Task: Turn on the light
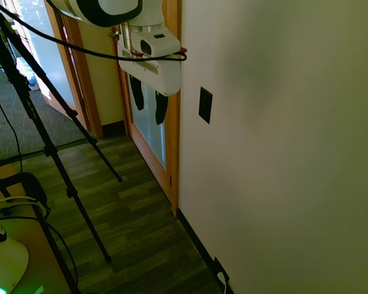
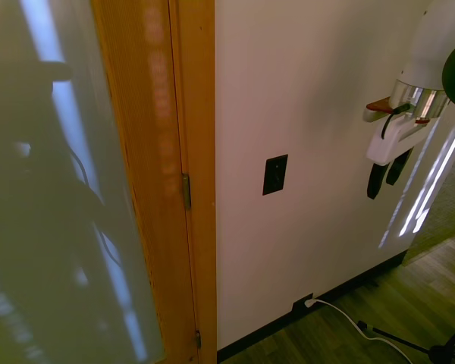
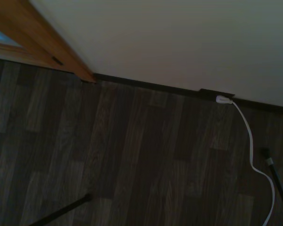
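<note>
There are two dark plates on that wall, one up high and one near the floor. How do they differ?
The switch plate sits partway up the wall near the wooden door frame; the outlet plate sits down at the baseboard. The switch plate has nothing plugged in; the outlet plate holds a white plug with a trailing cord. Both are dark, set on the same pale wall.

one black switch [image 2: 274, 174], one gripper [image 2: 387, 174], one wooden door frame [image 2: 191, 114], one outlet plate [image 3: 217, 92], one white plug [image 3: 223, 99]
</note>
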`<action>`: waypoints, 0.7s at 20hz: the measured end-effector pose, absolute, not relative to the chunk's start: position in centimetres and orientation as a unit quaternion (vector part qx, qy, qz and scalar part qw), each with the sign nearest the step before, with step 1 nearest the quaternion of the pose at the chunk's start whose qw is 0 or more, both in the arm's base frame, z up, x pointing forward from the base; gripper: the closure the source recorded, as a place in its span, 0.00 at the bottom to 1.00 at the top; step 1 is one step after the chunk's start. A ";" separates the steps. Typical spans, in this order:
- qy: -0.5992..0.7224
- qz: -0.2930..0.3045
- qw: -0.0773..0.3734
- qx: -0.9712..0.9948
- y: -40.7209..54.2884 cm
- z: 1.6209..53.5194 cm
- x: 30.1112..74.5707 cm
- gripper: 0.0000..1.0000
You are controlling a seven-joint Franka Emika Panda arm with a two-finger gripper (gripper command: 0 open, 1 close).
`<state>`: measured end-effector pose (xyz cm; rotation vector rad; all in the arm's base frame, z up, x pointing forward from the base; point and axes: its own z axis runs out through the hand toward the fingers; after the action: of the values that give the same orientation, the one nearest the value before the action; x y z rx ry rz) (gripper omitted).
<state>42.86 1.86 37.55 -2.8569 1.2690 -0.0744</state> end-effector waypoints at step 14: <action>0.414 -0.114 0.041 -0.902 5.8 36.6 48.4 0.00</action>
<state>48.41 5.79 36.61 -2.7618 1.2687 -0.3498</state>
